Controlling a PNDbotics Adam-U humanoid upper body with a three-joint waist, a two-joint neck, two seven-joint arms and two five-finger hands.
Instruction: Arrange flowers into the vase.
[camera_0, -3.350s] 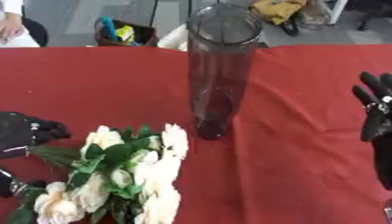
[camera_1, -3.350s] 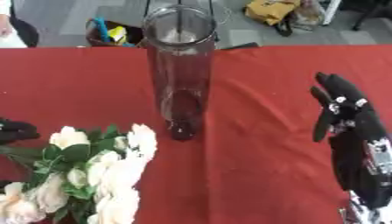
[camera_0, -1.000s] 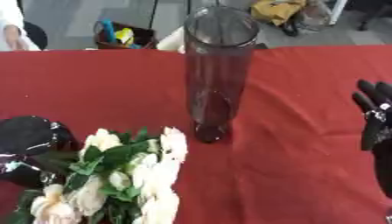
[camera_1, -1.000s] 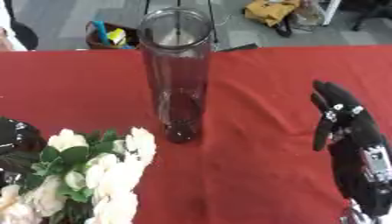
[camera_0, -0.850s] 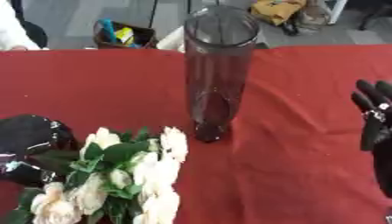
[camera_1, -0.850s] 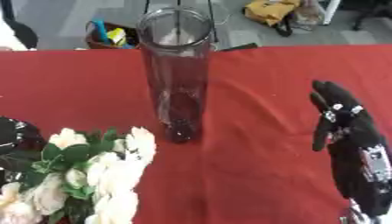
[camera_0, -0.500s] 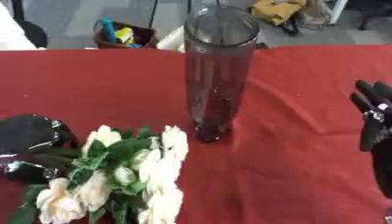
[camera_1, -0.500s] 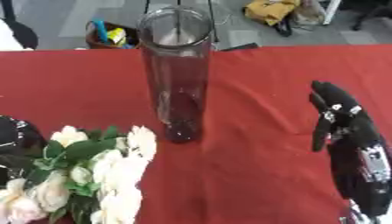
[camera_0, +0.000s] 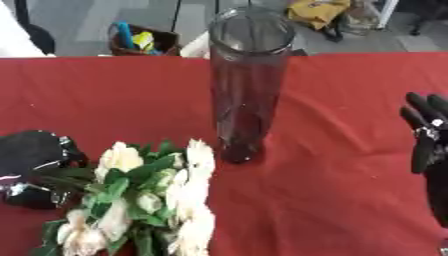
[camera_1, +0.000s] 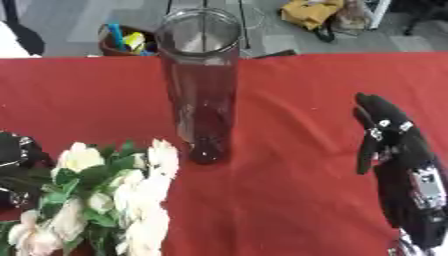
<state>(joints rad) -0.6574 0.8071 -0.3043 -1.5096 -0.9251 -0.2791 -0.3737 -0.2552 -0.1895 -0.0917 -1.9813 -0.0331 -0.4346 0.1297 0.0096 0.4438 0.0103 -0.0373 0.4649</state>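
A tall clear glass vase (camera_0: 249, 85) stands upright near the middle of the red table, with nothing in it. A bunch of white flowers (camera_0: 157, 200) with green leaves lies on the cloth at the front left, its heads pointing toward the vase and to the front. My left hand (camera_0: 35, 167) sits at the left edge, fingers curled into a rounded fist around the green stems where they run under it. My right hand (camera_1: 394, 150) stands at the right edge, fingers straight and pointing up, holding nothing, well apart from the vase.
The red tablecloth (camera_0: 332, 200) covers the whole table, whose far edge runs just behind the vase. Beyond the edge, on the floor, are a basket of coloured items (camera_0: 140, 42) and a yellow bag (camera_0: 319, 10).
My left hand has gone from spread fingers beside the stems to a fist round them. The bunch has shifted slightly. The right hand has barely moved.
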